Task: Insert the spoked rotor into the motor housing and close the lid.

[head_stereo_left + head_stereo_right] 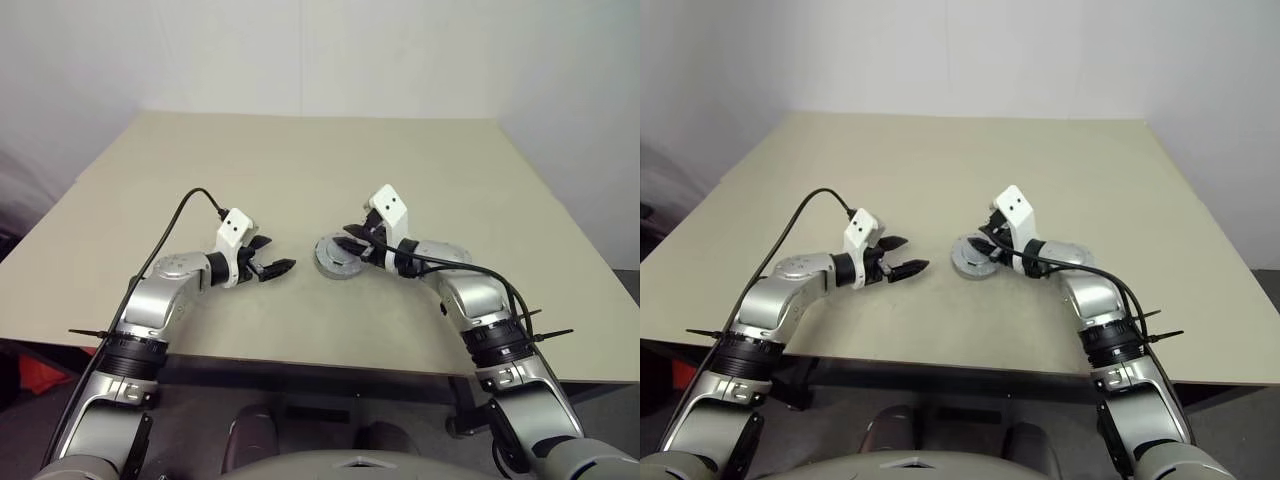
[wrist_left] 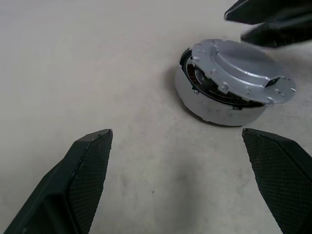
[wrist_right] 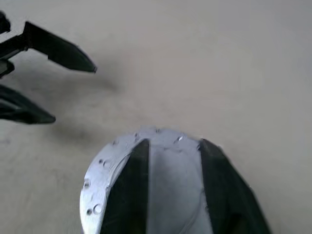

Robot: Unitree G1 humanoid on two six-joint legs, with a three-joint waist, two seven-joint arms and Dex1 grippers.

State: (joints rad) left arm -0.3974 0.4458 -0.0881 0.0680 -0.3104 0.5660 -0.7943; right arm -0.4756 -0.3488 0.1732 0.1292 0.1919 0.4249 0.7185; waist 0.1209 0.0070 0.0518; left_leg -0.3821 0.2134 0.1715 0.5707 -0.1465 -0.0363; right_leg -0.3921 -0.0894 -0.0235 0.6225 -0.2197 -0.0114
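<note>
The motor housing (image 2: 219,105) is set on the table (image 1: 300,160) between the arms, its lid (image 2: 243,73) lying askew so the copper-brown spoked rotor (image 2: 197,78) is glimpsed inside. The right gripper (image 1: 352,238) is held over the lid, fingers parted and clasping nothing, probably to press it level. The left gripper (image 1: 272,256) is kept spread wide just beside, empty.

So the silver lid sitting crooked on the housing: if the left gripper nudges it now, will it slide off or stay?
The lid lies tilted and off-centre on the motor housing, with a gap showing the windings, so it is probably unseated and could shift. It looks like stiff, smooth metal, likely slippery. The housing is squat and flat-based, so it would probably slide rather than tip.
</note>
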